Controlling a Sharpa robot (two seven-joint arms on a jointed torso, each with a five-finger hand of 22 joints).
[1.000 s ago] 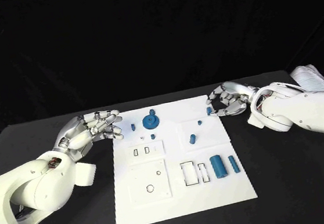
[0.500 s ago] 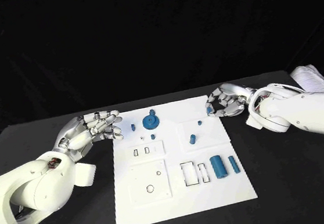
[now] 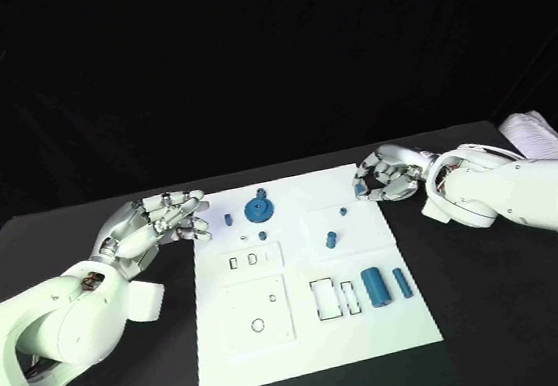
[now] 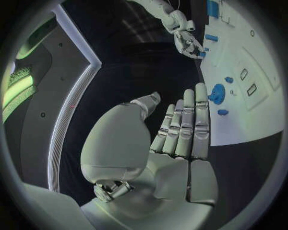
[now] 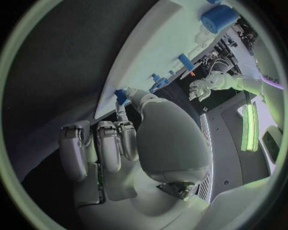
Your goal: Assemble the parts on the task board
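The right hand (image 3: 385, 177) pinched a small blue part (image 5: 121, 96) at the flat white task board (image 3: 314, 349); the left hand (image 3: 158, 224) lay empty, fingers straight.

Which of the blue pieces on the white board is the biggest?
The thick blue cylinder lying near the board's front right, beside a thinner blue rod. The others are smaller.
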